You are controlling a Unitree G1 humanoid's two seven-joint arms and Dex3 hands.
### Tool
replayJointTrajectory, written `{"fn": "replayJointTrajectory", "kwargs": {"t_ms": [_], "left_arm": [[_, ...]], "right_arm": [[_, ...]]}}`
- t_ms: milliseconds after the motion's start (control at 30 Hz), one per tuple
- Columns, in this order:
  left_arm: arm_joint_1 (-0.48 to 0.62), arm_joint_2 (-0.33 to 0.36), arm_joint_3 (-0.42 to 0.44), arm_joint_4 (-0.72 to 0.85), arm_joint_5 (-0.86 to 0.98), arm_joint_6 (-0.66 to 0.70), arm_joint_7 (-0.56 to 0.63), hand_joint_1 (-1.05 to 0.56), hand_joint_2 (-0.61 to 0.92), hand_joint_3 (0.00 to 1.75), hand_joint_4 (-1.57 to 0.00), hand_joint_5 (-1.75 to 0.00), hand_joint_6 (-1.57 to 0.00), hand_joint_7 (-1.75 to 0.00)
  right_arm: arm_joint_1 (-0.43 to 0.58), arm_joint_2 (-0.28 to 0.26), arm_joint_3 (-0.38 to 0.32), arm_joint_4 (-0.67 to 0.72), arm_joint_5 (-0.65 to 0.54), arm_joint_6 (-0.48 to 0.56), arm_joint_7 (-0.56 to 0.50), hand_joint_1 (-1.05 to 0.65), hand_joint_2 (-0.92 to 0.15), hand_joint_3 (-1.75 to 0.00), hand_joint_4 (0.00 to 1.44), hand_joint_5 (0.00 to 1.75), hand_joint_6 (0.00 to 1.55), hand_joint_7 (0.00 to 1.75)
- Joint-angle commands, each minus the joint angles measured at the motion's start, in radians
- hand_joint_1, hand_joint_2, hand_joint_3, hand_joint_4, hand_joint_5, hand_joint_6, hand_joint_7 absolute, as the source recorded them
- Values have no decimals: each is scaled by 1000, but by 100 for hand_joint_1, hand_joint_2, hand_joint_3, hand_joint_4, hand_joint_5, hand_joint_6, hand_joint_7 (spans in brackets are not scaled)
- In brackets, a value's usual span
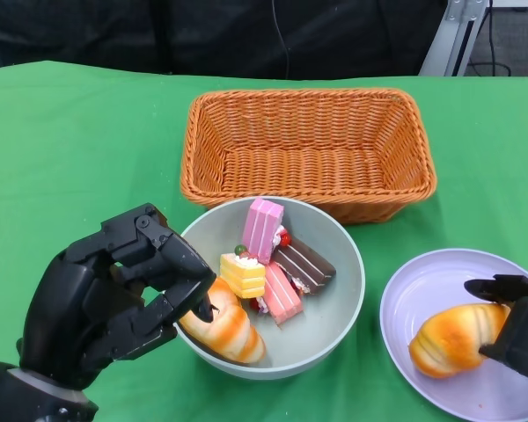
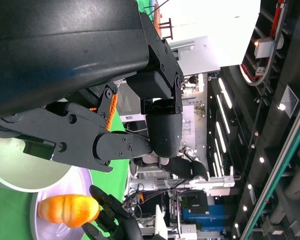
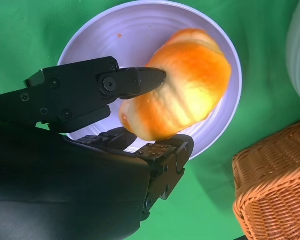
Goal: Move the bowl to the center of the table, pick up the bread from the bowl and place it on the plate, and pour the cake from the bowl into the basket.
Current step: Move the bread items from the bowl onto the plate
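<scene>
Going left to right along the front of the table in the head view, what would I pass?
Left hand → bowl → plate → bread → right hand.

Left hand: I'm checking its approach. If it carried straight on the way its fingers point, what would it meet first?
Hard to say what, if anything; the left hand is above the bowl, though where its fingers point in depth is unclear.
</scene>
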Motion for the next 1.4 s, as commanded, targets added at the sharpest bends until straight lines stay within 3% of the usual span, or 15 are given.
{"fn": "replayJointTrajectory", "kwargs": {"t_ms": [33,200,533,900,1000,1400], "left_arm": [[1,15,4,-2,-10,0,-7,-21,92,33,-76,-159,-76,-123],[3,18,4,-1,-11,-1,-11,-18,92,35,-76,-160,-76,-123],[6,26,1,-6,-10,13,-9,-19,92,34,-76,-160,-76,-123],[9,28,1,-14,-10,27,-8,-15,91,39,-76,-159,-76,-124],[9,28,1,-14,-11,26,-10,-14,87,49,-76,-160,-75,-125],[8,35,0,-6,-18,29,-17,-14,77,65,-76,-159,-75,-124]], "right_arm": [[15,6,-7,-2,-16,-17,-4,-35,-92,-16,39,2,35,0],[29,30,-13,10,-34,-73,-43,-34,-92,-14,38,1,32,0],[39,64,-27,20,-63,-146,-92,-43,-92,-17,2,0,5,0],[40,74,-18,37,-151,-202,-150,-51,-92,-15,0,0,1,0],[41,79,-20,42,-163,-213,-155,-51,-92,-15,0,0,0,0],[38,65,-20,163,-310,-449,-330,-68,-92,-20,0,0,0,0]]}}
